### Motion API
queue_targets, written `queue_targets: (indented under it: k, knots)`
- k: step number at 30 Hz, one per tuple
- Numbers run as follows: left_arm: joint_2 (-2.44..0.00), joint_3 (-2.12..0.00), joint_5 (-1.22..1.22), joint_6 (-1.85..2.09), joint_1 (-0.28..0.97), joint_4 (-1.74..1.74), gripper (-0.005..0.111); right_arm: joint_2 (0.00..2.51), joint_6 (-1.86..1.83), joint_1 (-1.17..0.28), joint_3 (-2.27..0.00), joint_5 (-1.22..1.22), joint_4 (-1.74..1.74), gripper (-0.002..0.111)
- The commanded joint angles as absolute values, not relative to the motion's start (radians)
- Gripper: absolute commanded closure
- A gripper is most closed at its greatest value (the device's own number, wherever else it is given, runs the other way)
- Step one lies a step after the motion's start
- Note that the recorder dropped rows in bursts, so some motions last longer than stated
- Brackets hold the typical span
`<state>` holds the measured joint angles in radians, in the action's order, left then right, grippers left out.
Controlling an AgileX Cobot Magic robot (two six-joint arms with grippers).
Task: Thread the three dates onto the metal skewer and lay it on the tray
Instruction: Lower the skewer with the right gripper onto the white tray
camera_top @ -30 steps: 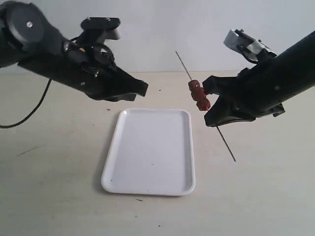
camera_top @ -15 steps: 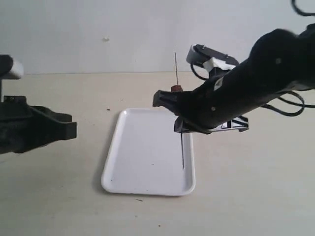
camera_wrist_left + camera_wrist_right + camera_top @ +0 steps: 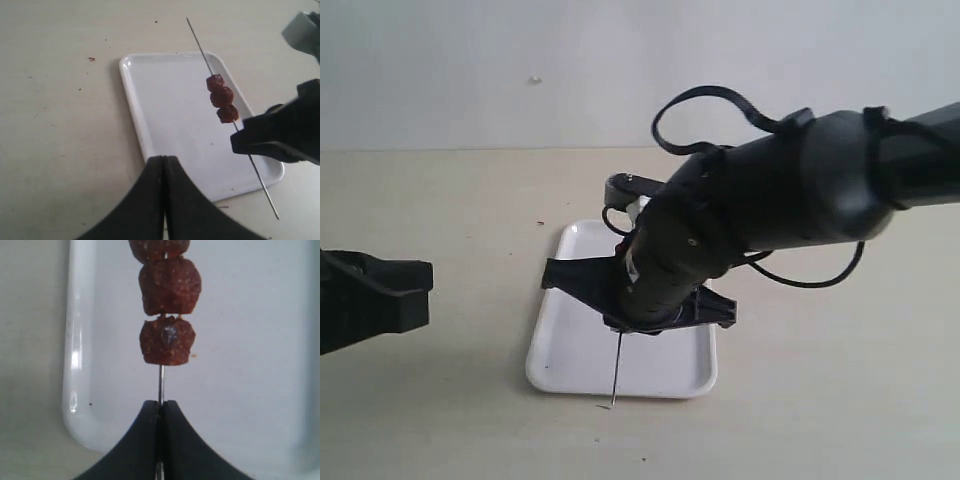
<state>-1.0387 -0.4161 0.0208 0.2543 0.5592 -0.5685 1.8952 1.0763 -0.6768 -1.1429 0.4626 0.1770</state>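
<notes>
While my right claw (image 3: pixel 160 406) is pinching the metal skewer (image 3: pixel 161 382) between closed jaws, just behind the nearest of the three dates (image 3: pixel 169 287), I am treating the threading as done and the laying-down as the step in hand. All three are sitting snug against one another on the rod. The closest one is a short bare stretch ahead of my fingertips, so I am taking care not to let the pads slide forward and shove them along.

Beneath them the tray (image 3: pixel 75 370) is lying flat on the surface (image 3: pixel 60 100). The fruit is hanging over its white floor, seemingly not touching it; how high, I cannot tell. Seen from the left wrist, the rod is running slantwise across the tray, its tail end poking out past the rim at one corner.

I am judging the clean way to be turning my wrist until the rod is lining up with the tray's long side, then sinking level so all three dates are landing inside the rim together. I am planning to loosen the jaws only after that, and slowly, since round fruit may roll. Farther off, my left claw (image 3: pixel 163 160) is closed on nothing, waiting well aside.
</notes>
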Motion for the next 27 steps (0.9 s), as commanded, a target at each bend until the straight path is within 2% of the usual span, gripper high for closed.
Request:
queue_targets:
  k: [1, 23, 27]
  knots:
    - [-1.016, -0.411, 0.075, 0.248, 0.558, -0.571, 0.107, 1.961, 1.109, -0.68, -1.235, 0.568, 0.259, 0.108]
    - [-0.987, -0.411, 0.12, 0.248, 0.558, -0.571, 0.107, 2.08, 1.109, -0.678, -1.263, 0.559, 0.227, 0.108]
    - [-0.987, -0.411, 0.12, 0.248, 0.558, -0.571, 0.107, 2.08, 1.109, -0.678, -1.263, 0.551, 0.227, 0.098]
